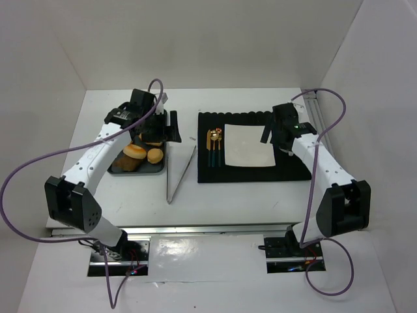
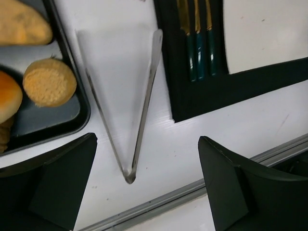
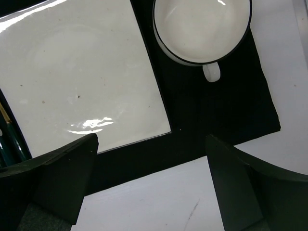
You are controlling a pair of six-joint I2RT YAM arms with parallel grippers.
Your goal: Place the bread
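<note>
The left gripper (image 2: 147,144) is wide open and holds nothing. It hangs over the tongs (image 2: 143,103), which lie on bare table between the tray (image 2: 84,113) edge and the black mat (image 2: 202,96). The bread (image 2: 49,82) sits in the tray: round, golden-brown buns. The right gripper (image 3: 151,139) is open too, over the corner of the white plate (image 3: 82,72).

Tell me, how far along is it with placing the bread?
Nothing looks done yet: the white plate is bare and the bread rolls sit in the dark tray. In hand: the left tool hangs open by the tray; the tongs lie untouched on the table. Left: pick up a roll and set it, presumably, on the plate.
</note>
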